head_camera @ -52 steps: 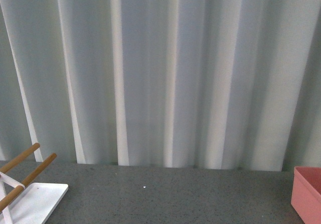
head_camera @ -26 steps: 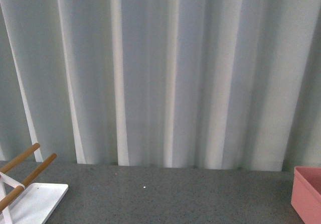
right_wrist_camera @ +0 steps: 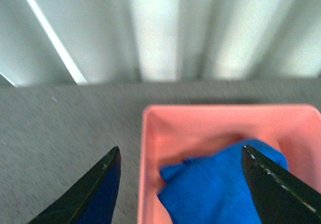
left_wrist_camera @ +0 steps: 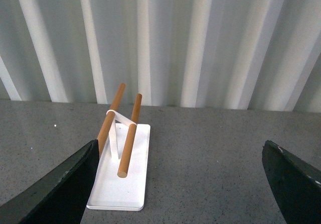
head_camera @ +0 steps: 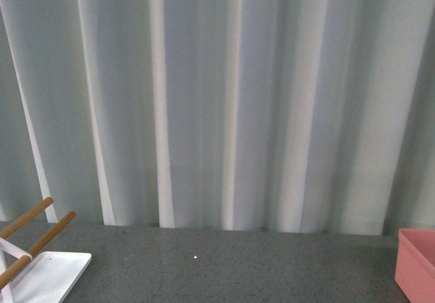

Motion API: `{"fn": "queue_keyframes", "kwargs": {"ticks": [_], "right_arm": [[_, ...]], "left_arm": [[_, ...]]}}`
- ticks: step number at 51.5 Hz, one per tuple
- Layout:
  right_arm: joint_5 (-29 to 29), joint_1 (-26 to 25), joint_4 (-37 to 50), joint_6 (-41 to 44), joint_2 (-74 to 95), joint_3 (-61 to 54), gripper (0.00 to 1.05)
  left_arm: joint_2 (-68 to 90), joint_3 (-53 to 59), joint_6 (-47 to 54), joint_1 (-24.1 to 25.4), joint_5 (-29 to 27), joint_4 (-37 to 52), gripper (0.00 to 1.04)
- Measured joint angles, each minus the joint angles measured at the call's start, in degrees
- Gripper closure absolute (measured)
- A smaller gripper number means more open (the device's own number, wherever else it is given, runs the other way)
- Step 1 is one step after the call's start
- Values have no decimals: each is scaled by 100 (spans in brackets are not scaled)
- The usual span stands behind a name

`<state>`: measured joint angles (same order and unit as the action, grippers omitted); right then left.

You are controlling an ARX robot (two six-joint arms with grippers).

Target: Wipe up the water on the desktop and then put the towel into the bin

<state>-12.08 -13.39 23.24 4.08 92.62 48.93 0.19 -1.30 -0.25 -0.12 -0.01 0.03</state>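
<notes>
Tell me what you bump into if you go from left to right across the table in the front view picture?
White rack with wooden rods → bare stretch of the grey desktop → pink bin at the right edge.

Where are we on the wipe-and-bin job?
Nearly finished. Done: the bright blue fuzzy towel lies inside the salmon-pink plastic bin, and the dark grey speckled desktop shows no water that I can make out. In hand: nothing; the right gripper is open above the bin, the left gripper open and empty. Left: retract.
</notes>
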Motion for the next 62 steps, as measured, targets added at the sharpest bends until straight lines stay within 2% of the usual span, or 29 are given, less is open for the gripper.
{"fn": "queue_keyframes", "kwargs": {"ticks": [2,5,8,16,20,37,40,44,49,54,62], "right_arm": [[11,81,1213,-94,-160,-544,45],[72,177,2164,-186,-417,-1032,54],[144,267,2673,-234,-719,-1399,63],[350,503,3018,-291,-1423,-2369,91],[455,575,3047,-289,-1626,-2726,102],[774,909,2861,-308,-2999,-3891,101],[1108,1108,2752,-308,-3235,-4024,101],[1147,1305,2551,-308,-3630,-4210,101],[1163,1322,2365,-308,-3958,-4358,101],[1165,1322,2590,-308,-4035,-4590,101],[1167,1322,2081,-310,-4621,-4758,101]], "left_arm": [[-2,0,0,0,2,0,7],[-2,0,0,0,2,0,7],[2,0,0,0,0,0,7],[-2,0,0,0,-2,0,7],[-2,0,-2,0,0,0,7],[-2,0,0,0,0,0,7],[-2,0,-2,0,0,0,7],[-2,0,0,0,0,0,7],[-2,0,0,0,-2,0,7],[-2,0,0,0,-2,0,7],[0,0,-2,0,0,0,7]]}}
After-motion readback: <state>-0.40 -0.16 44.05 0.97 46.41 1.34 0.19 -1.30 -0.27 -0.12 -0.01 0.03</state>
